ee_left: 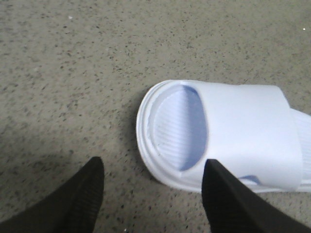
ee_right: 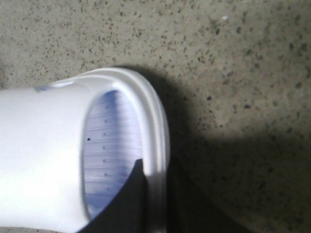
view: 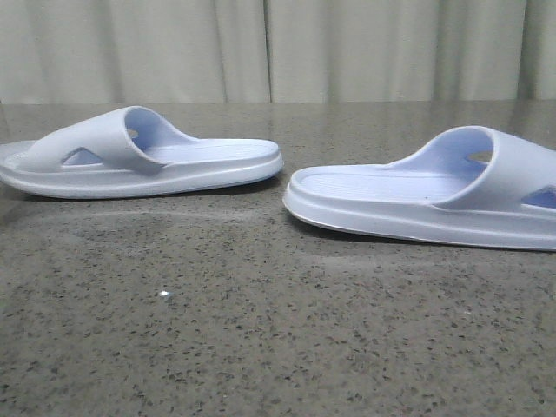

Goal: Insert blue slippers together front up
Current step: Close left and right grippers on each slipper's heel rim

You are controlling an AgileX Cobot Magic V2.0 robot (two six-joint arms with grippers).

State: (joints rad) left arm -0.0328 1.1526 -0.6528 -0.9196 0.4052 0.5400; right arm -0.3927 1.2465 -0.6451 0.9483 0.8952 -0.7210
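On the speckled table (view: 261, 347) both blue slippers, left (view: 139, 161) and right (view: 434, 195), lie flat, heels facing, well apart: nothing inserted yet. Left gripper (ee_left: 153, 194) gapes empty; right gripper (ee_right: 146, 204) straddles the toe rim, grip uncertain.

We see a speckled grey-brown stone tabletop (view: 278, 347) filling the near and middle ground | a tiny white fleck (view: 165, 295) lies near left | at the far edge hangs a pale pleated curtain (view: 278, 48) across the full width | light is soft and even.
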